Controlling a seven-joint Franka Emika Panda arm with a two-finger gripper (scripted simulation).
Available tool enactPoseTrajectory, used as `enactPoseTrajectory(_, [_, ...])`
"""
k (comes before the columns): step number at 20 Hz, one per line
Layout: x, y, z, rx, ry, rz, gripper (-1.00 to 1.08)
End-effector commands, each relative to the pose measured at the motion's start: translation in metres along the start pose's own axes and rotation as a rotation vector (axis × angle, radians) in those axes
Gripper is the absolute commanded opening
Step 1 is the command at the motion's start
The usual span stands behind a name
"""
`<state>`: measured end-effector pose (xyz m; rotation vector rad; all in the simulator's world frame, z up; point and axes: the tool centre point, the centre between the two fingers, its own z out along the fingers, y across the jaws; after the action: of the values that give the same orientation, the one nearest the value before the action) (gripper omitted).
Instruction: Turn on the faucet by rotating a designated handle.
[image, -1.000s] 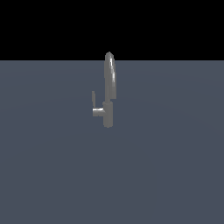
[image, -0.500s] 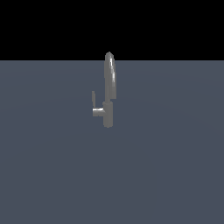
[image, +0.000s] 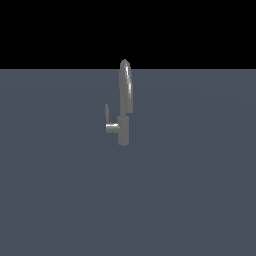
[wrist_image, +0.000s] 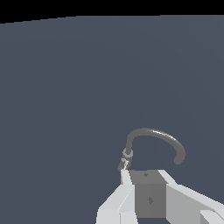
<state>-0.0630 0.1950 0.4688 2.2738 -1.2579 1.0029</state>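
A small grey faucet stands alone on a flat slate-grey floor, its handle upright at the end of a stub on the exterior view's left. From the wrist, the gripper sits well away from the faucet — whether it is clenched or released cannot be told.

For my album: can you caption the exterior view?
A small grey faucet stands alone on a dark floor, its handle upright.
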Motion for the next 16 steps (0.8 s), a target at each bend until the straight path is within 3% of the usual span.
enactPoseTrajectory(1, [-0.011,-0.013,0.028,-0.027,0.011,0.04,-1.0])
enactPoseTrajectory(9, [-0.049,-0.04,0.137,-0.128,0.027,0.163,-1.0])
enactPoseTrajectory(16, [-0.083,-0.039,0.238,-0.222,0.021,0.271,-1.0])
